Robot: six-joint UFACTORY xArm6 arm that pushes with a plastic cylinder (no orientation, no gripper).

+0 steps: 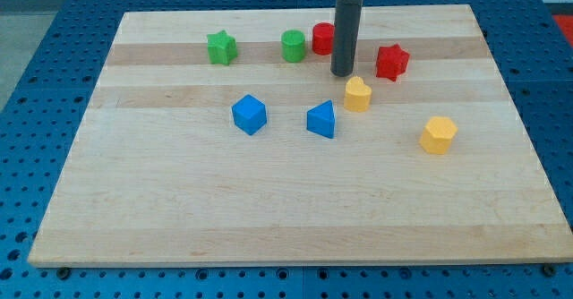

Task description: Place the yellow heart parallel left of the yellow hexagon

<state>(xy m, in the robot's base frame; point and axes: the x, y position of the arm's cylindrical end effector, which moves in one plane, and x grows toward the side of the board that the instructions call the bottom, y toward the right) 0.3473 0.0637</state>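
The worktop (pixel 295 218) lies bare across its lower half, and open wood separates the yellow heart (pixel 357 94) from the yellow hexagon (pixel 438 134) at the view's lower right. My tip (pixel 342 72) stands just above-left of the heart, between the red cylinder (pixel 322 38) and the red star (pixel 391 62). There is no pincer, only the rod.

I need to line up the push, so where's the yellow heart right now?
The yellow heart sits right of the board's centre, just below my tip, with the blue triangle to its lower left.
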